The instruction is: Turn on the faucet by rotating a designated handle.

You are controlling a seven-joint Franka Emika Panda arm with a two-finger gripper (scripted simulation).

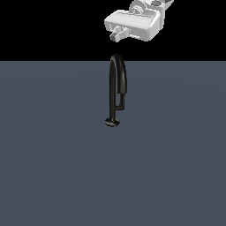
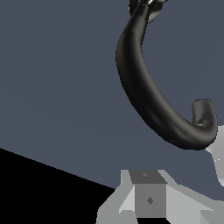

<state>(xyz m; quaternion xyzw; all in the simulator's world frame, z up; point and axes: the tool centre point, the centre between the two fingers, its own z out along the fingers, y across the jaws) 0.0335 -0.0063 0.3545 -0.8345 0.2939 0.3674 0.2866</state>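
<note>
Black, glossy and slim, the arched pipe faucet (image 1: 117, 86) stands upright on the flat slate-grey counter (image 1: 53, 154), near the counter's far edge and about midway between its side edges. Long axis vertical: a tall narrow inverted U rising from a small round disc foot (image 1: 112, 122). The arch crown just breaks the far edge line against the black background.

Thin black rod-like handle (image 1: 122, 102): only a short straight stretch can be made out in the exterior view, running vertically alongside the pipe on the exterior view's right, close above the foot. Where it joins the pipe is too dark and small to resolve. It cannot be picked out with confidence in the wrist view.

Wrist view: faucet (image 2: 148, 94) seen foreshortened from above as a thick curved black tube; its base is cut off at the frame edge, and the hooked spout end curls back near the opposite side.

White boxy end effector (image 1: 118, 35) hangs above the arch crown, clear of it, offset slightly to the exterior view's right. Its upper part and the arm are cut off at the frame top. One short grey finger stub shows; the second is not separable, so whether the jaws are apart or closed cannot be told. Wrist view shows the grey end effector (image 2: 148, 197) fingers at the frame edge, fingertips in frame. Nothing visibly in contact with the faucet.
</note>
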